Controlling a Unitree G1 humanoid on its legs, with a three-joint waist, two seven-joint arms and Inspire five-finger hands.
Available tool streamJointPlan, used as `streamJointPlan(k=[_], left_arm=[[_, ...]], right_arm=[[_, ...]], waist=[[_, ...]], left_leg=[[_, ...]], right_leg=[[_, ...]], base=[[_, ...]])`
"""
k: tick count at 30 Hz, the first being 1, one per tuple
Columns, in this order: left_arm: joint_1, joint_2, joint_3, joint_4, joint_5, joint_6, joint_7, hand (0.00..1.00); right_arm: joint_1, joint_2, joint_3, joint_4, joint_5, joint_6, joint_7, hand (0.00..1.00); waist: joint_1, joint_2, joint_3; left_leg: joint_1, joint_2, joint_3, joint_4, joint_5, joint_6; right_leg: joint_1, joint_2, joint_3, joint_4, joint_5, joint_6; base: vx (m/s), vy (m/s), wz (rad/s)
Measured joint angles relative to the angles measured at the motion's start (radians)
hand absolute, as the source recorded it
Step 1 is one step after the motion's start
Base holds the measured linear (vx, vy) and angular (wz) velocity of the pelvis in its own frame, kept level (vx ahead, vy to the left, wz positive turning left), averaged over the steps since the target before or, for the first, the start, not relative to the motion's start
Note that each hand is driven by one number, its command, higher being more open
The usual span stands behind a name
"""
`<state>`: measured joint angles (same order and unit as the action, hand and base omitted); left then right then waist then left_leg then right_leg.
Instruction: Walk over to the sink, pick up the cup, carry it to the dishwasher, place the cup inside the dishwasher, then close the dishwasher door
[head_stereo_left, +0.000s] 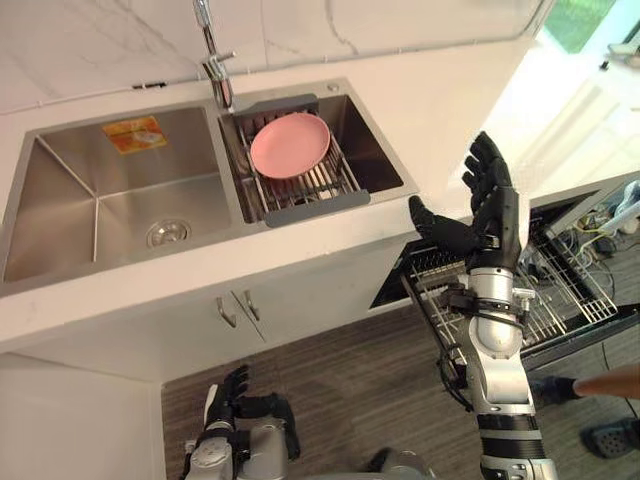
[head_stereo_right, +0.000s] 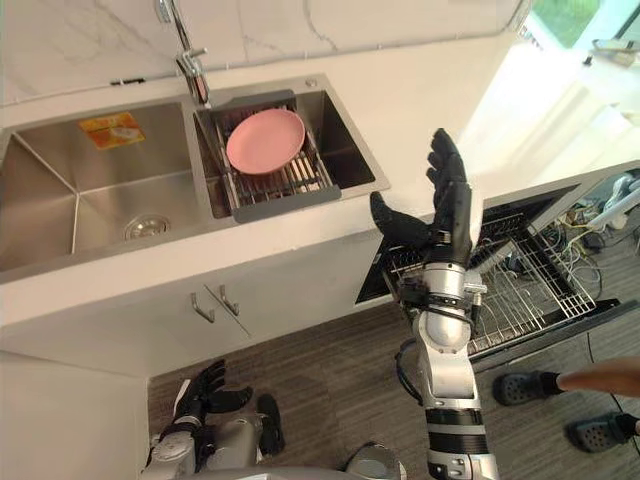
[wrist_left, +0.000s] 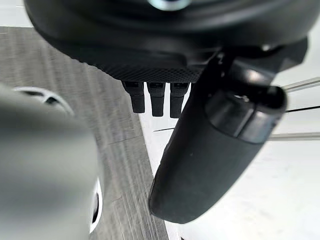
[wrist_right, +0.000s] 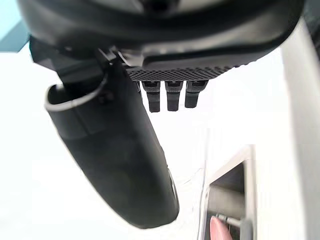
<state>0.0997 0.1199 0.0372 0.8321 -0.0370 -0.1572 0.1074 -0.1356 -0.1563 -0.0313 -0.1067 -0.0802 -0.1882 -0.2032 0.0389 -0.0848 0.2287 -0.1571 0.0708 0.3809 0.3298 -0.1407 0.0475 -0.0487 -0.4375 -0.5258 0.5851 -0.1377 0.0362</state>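
A steel double sink (head_stereo_left: 90, 195) is set in the white counter. Its right basin holds a grey drying rack (head_stereo_left: 318, 203) with a pink plate (head_stereo_left: 290, 145) lying on it. The left basin has a drain and an orange sticker. My right hand (head_stereo_left: 497, 222) is raised in front of the counter edge, right of the sink and above the open dishwasher (head_stereo_left: 560, 290). Its fingers are straight, its thumb (wrist_right: 125, 165) is spread, and it holds nothing. My left hand (head_stereo_left: 235, 400) hangs low by the floor with relaxed fingers (wrist_left: 157, 100), holding nothing.
The dishwasher's wire rack is pulled out over its lowered door (head_stereo_left: 590, 335) at the right. A faucet (head_stereo_left: 212, 50) stands behind the sink divider. Cabinet doors (head_stereo_left: 240, 305) sit under the sink. A person's shoes (head_stereo_left: 555, 388) and leg (head_stereo_left: 610, 380) are at the lower right.
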Motion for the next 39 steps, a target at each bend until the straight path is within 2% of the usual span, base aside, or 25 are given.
streamJointPlan(k=[1,2,3,4,5,6,7,8,10,13,20,24,29,36,39], left_arm=[[0.001,0.008,-0.015,0.001,0.000,0.000,0.000,0.90],[0.002,0.014,-0.027,0.002,0.001,0.000,0.001,0.90],[0.002,0.015,-0.028,0.003,0.001,0.000,0.001,0.90],[0.002,0.016,-0.027,0.004,0.000,0.000,0.001,0.90],[0.002,0.024,-0.028,0.005,0.000,0.000,0.000,0.90],[0.002,0.030,-0.028,0.004,0.000,-0.001,-0.001,0.90],[-0.003,0.028,-0.030,0.010,0.008,0.000,-0.001,0.90],[0.005,0.023,-0.028,0.003,0.010,-0.002,0.002,0.90],[0.005,0.022,-0.025,-0.002,0.009,-0.002,0.003,0.90],[0.007,0.012,-0.026,-0.001,0.019,-0.002,0.002,0.90],[0.008,0.011,-0.028,0.003,0.028,-0.001,-0.001,0.90],[0.011,-0.001,-0.030,0.006,0.028,-0.002,0.000,0.90],[0.018,-0.009,-0.030,0.009,0.027,-0.002,0.003,0.90],[0.023,-0.015,-0.025,0.006,0.021,-0.005,0.016,0.90],[0.023,-0.016,-0.025,0.002,0.017,-0.005,0.021,0.90]], right_arm=[[0.000,-0.007,0.006,0.007,-0.012,0.000,0.004,0.90],[-0.001,-0.015,0.008,0.008,-0.041,0.001,0.005,0.90],[-0.002,-0.025,0.012,0.008,-0.050,0.001,0.005,0.90],[-0.002,-0.048,0.018,0.007,-0.076,0.001,0.005,0.90],[-0.002,-0.063,0.019,0.007,-0.102,0.001,0.005,0.90],[-0.002,-0.067,0.019,0.007,-0.110,0.001,0.005,0.90],[-0.002,-0.080,0.019,0.007,-0.120,0.004,0.006,0.90],[-0.002,-0.080,0.020,0.007,-0.125,0.010,0.009,0.90],[0.000,-0.080,0.020,0.010,-0.142,0.017,0.010,0.90],[0.015,-0.080,0.016,0.014,-0.142,0.032,0.013,0.90],[0.030,-0.080,0.017,0.064,-0.162,0.033,0.030,0.90],[0.028,-0.101,0.021,0.127,-0.212,0.042,0.029,0.90],[-0.030,-0.162,0.042,0.197,-0.303,0.053,-0.010,0.90],[-0.106,-0.166,0.057,0.260,-0.387,0.087,-0.064,0.90],[-0.136,-0.166,0.064,0.292,-0.399,0.101,-0.074,0.90]], waist=[[-0.014,-0.005,0.000],[-0.023,-0.007,-0.001],[-0.026,-0.007,-0.001],[-0.027,-0.009,-0.002],[-0.027,-0.017,-0.008],[-0.026,-0.030,-0.016],[-0.025,-0.027,-0.022],[-0.017,-0.011,-0.030],[-0.008,-0.004,-0.030],[-0.011,-0.004,-0.030],[-0.013,-0.001,-0.031],[0.000,0.014,-0.040],[-0.001,0.020,-0.043],[0.007,0.021,-0.044],[0.018,0.021,-0.044]], left_leg=[[0.016,-0.010,-0.033,-0.012,-0.001,0.003],[0.025,-0.012,-0.067,-0.020,-0.001,0.003],[0.027,-0.012,-0.084,-0.026,0.000,0.000],[0.029,-0.013,-0.112,-0.036,0.008,-0.010],[0.023,-0.025,-0.139,-0.036,0.018,-0.026],[0.013,-0.039,-0.149,-0.029,0.019,-0.024],[0.000,-0.045,-0.174,-0.003,0.011,-0.034],[-0.017,-0.028,-0.182,0.000,0.005,-0.042],[-0.028,-0.004,-0.182,0.006,-0.001,-0.052],[-0.011,0.006,-0.181,0.013,-0.003,-0.057],[0.005,-0.006,-0.195,-0.012,-0.006,-0.061],[0.015,-0.023,-0.220,-0.041,0.011,-0.058],[0.044,-0.051,-0.262,-0.179,0.109,-0.059],[0.074,-0.065,-0.317,-0.391,0.255,-0.064],[0.076,-0.064,-0.325,-0.416,0.275,-0.059]], right_leg=[[-0.023,0.006,0.082,0.050,0.004,-0.034],[-0.027,0.046,0.146,0.037,-0.051,-0.010],[-0.031,0.072,0.176,0.019,-0.072,-0.004],[-0.048,0.125,0.230,-0.036,-0.091,0.005],[-0.053,0.170,0.260,-0.145,-0.064,0.013],[-0.054,0.178,0.268,-0.203,-0.016,0.016],[-0.037,0.179,0.273,-0.244,-0.030,0.072],[-0.024,0.203,0.264,-0.292,-0.020,0.086],[-0.007,0.231,0.261,-0.344,-0.001,0.078],[0.052,0.259,0.261,-0.435,0.031,0.074],[0.106,0.263,0.245,-0.524,0.067,0.084],[0.127,0.257,0.224,-0.541,0.075,0.087],[0.124,0.250,0.192,-0.552,0.097,0.085],[0.081,0.258,0.144,-0.544,0.103,0.073],[0.077,0.261,0.140,-0.547,0.100,0.072]], base=[[0.12,0.044,0.69],[0.13,0.015,0.77],[0.12,-0.030,0.78],[0.14,-0.086,0.82],[0.14,-0.107,0.80],[0.18,-0.136,0.74],[0.19,-0.105,0.43],[0.20,-0.097,0.25],[0.17,-0.053,-0.10],[0.15,-0.051,-0.13],[0.07,0.006,0.04],[-0.01,0.010,0.23],[-0.09,-0.015,0.25],[-0.15,-0.017,0.24],[-0.09,0.023,0.11]])
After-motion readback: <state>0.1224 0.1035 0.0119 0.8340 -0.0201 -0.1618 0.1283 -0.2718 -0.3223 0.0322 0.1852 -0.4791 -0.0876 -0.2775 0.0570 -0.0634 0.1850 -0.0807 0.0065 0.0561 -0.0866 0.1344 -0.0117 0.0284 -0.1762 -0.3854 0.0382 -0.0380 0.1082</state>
